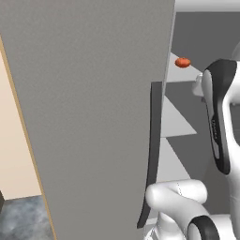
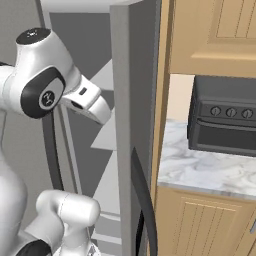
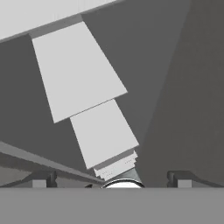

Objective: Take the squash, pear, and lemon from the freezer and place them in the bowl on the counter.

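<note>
A: Where is the gripper [image 3: 111, 178] pointing?
B: Into the freezer [image 1: 93, 117], jaws spread wide and holding nothing, facing pale shelves [image 3: 78, 70].
A: Any produce?
B: A small orange-red item [image 1: 183, 62] is sitting on an upper shelf, probably awaiting pickup.

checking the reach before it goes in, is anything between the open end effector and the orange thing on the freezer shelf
Nothing visible blocks it. The freezer door is swung open, the small orange item sits exposed on an upper shelf, and the end effector, jaws wide apart, faces bare grey shelves.
</note>
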Robot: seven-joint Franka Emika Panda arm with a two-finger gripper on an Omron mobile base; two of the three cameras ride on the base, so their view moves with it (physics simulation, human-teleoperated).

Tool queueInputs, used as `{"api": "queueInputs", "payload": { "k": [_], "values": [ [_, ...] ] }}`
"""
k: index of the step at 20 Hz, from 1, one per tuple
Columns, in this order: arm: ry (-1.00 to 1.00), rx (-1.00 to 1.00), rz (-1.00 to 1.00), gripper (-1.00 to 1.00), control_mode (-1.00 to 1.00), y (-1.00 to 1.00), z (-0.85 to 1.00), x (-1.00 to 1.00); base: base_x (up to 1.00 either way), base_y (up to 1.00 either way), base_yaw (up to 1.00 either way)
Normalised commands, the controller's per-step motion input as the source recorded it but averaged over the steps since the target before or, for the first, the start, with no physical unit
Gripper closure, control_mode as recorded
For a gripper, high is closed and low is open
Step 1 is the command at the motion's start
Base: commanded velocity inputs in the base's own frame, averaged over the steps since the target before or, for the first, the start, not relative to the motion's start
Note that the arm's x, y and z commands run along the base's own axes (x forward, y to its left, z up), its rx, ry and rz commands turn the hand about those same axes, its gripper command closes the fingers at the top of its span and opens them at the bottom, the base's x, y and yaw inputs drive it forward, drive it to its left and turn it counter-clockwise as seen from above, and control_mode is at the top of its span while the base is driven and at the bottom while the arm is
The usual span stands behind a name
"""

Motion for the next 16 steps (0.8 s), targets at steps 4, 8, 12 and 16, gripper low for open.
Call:
{"api": "queueInputs", "payload": {
  "k": [4, 8, 12, 16],
  "values": [
    [-0.02, 0.0, 0.0, -1.0, -1.0, -0.14, 0.0, 0.44, 0.0, 0.0, 0.0],
    [0.0, 0.0, 0.0, -1.0, -1.0, -0.22, 0.0, 0.38, 0.0, 0.0, 0.0],
    [0.0, 0.0, 0.0, -1.0, -1.0, -0.3, 0.0, 0.4, 0.0, 0.0, 0.0],
    [0.0, 0.0, 0.0, -1.0, -1.0, -0.28, 0.0, 0.46, 0.0, 0.0, 0.0]
  ]
}}
